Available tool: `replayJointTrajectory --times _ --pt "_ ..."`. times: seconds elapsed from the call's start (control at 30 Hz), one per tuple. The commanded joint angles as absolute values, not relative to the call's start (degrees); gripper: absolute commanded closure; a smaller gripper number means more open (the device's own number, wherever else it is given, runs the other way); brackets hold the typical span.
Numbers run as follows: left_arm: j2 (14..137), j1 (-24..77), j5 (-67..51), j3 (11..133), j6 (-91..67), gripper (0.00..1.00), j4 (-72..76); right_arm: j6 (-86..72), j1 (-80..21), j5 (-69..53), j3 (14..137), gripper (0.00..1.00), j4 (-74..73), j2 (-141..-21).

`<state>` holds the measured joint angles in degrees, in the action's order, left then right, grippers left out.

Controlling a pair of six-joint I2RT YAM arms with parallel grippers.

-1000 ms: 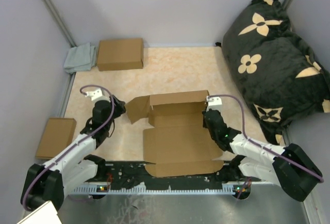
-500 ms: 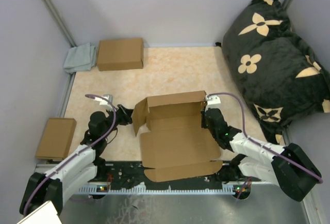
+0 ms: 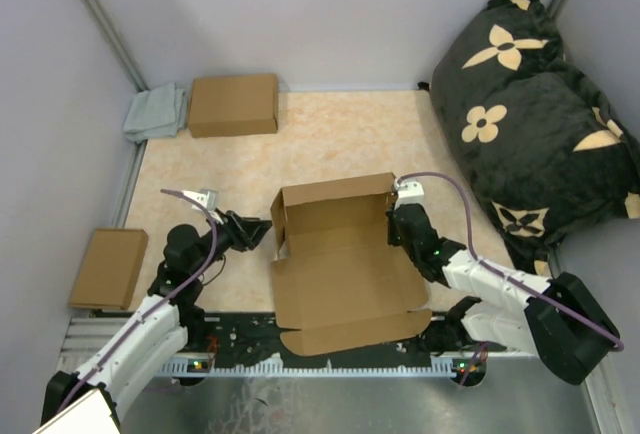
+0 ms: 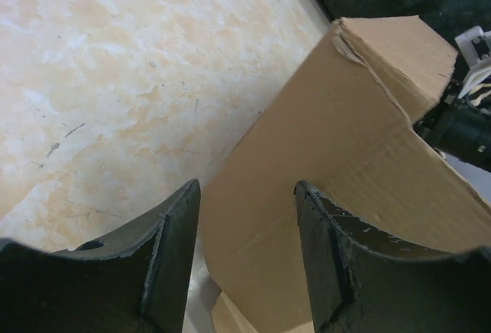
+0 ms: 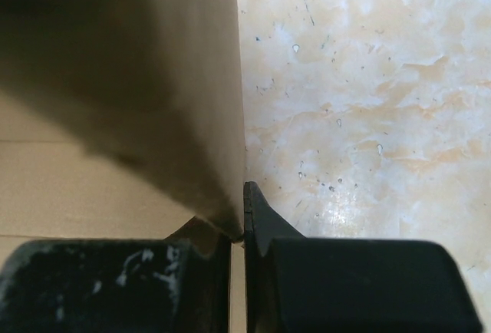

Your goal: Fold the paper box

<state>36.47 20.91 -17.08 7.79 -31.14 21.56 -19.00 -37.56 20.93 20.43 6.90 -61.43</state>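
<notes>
- Brown corrugated stuff first: the paper box (image 3: 345, 274) sits mid-table toward the near edge, half formed. Its base panel lies flat, its back wall stands up, and its front flap reaches out over the near edge by the arm bases.
- The right gripper (image 3: 394, 232) is at the box's right side wall. On my right wrist view the fingers (image 5: 192, 287) are pressed together on the lower edge of that upright panel, so it's pinching the cardboard.
- The left gripper (image 3: 255, 229) is just beside the box's left flap, which is tilted up.
- On my left wrist view its fingers (image 4: 173, 248) are spread wide with the flap right ahead of the gap. I can't tell if the left gripper actually touches it.
- The table (image 3: 330, 144) is a beige marbled surface.
- A closed cardboard box (image 3: 233, 104) sits in the far left corner, with a grey cloth (image 3: 155, 112) touching its left side.
- A flat cardboard piece (image 3: 108, 266) lies off the left edge.
- A big black cushion (image 3: 530, 104) with tan flowers fills the far right corner.
</notes>
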Motion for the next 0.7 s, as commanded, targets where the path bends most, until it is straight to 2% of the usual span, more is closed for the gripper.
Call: replayJointTrajectory --times 0.0,0.37,0.67 --pt "31.3 21.4 -17.1 5.1 -33.2 0.41 17.7 -20.9 -36.9 21.1 23.7 1.0 9.1 -62.0" --pt "35.1 21.8 -23.9 4.1 -33.2 0.41 24.8 -20.8 -36.9 19.3 23.7 1.0 9.4 -61.3" --pt "30.8 23.6 -22.9 5.3 -34.7 0.41 23.3 -20.9 -36.9 18.3 24.4 1.0 9.5 -62.1"
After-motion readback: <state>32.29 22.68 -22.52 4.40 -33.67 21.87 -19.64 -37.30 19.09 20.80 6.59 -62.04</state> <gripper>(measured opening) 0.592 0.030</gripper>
